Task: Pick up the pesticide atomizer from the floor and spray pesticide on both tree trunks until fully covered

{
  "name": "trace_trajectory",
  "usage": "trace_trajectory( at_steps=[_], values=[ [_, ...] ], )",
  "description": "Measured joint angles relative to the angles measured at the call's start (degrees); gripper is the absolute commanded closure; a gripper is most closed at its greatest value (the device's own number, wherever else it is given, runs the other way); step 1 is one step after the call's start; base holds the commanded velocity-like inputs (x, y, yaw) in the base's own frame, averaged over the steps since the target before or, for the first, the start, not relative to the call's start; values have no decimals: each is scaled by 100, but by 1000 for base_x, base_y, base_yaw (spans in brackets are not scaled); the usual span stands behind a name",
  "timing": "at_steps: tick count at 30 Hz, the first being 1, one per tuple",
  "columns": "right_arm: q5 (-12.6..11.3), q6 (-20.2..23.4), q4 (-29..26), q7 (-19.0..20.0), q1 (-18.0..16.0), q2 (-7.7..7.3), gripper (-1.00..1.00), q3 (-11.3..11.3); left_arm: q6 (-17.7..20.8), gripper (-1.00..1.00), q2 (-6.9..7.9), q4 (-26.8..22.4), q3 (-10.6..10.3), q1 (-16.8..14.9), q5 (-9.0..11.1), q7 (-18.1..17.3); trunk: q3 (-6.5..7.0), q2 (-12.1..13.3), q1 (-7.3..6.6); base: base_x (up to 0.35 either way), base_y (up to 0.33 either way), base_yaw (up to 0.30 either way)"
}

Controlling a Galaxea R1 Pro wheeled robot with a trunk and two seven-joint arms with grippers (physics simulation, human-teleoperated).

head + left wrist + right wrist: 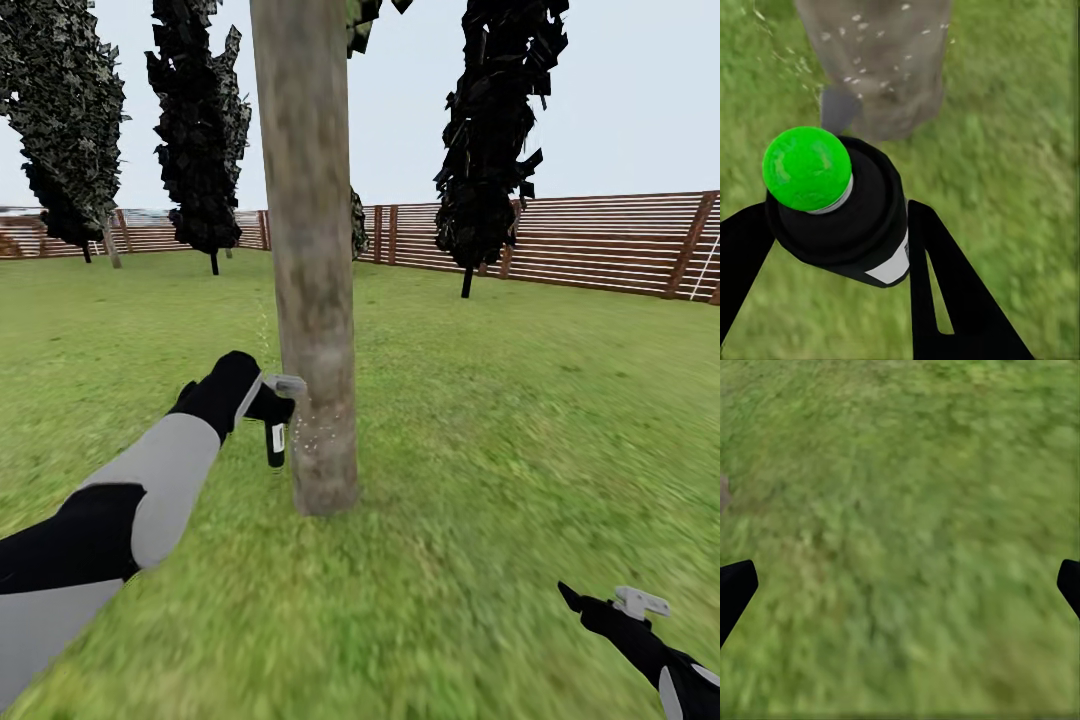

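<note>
Beyond the lawn we see a brown horizontal-slat wooden fence (600, 245) running along the far edge. Two black blocky-leaved conifers with thin dark trunks (200, 130) (495, 130) stand before it, well apart. At far left we make out a grey-green leafy tree (65, 110). Above hangs a pale grey sky (640, 100).

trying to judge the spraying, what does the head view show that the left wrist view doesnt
Head view alone: the trunk rising tall out of the lawn, the wooden fence, dark conifers, sky, and the right claw held low and open with nothing in it.

Left wrist view alone: the atomizer's bright green round end and the left claw's black fingers on either side of the bottle.

Both: the left claw holding the dark atomizer beside the trunk's lower part, pale droplets against the bark, grass around.
</note>
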Motion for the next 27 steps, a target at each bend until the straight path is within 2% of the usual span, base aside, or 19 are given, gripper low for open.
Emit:
trace_trajectory(
  at_steps=[5,17,21,27],
  values=[
    [0,0,0,-1,0,1,-100,8,8,100,0,3,2,-190,7,-5,0,0,0,0,0,0],
    [3,0,-7,9,0,1,-100,8,10,100,-2,-1,5,-284,7,-6,0,0,0,0,0,0],
    [9,0,-10,8,0,0,-100,8,47,100,0,-5,5,-855,20,-10,1,0,-1,0,0,0],
    [9,0,-8,1,0,0,-100,8,56,100,0,11,6,-1275,25,-299,0,0,0,0,0,0]
  ],
)
